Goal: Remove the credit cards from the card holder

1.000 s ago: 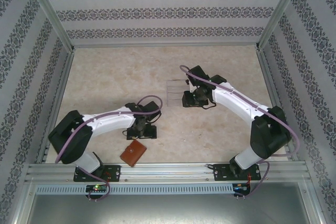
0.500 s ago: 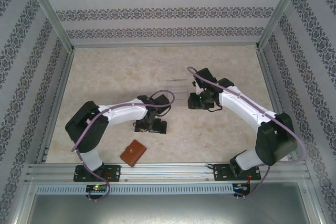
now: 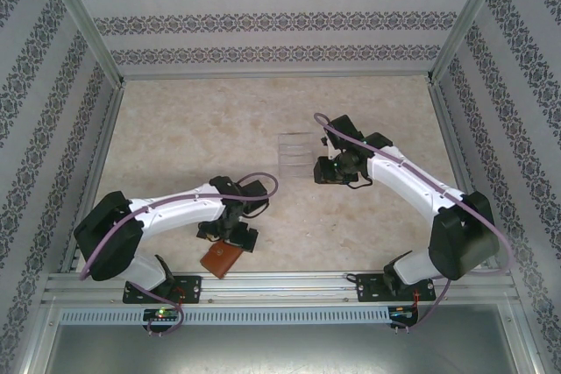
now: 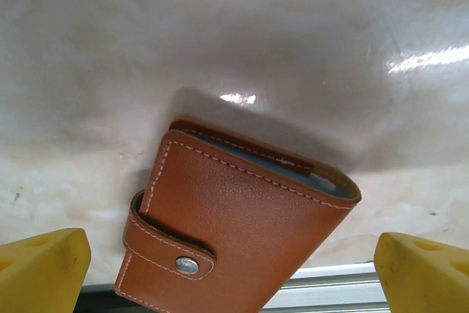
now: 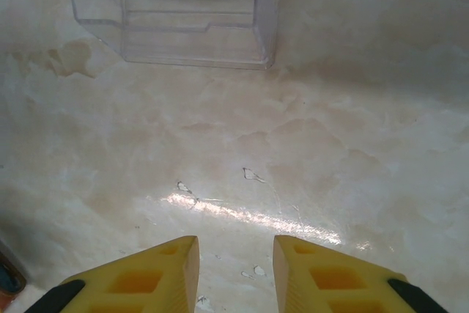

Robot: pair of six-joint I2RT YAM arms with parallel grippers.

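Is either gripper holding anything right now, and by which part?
Nothing is held. The left gripper hangs wide open over the closed card holder, clear of its sides. The right gripper is empty, jaws partly apart above the table.

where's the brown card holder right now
In the top view the card holder lies closed at the near left of the table, just ahead of the metal rail, with the open left gripper right above it.
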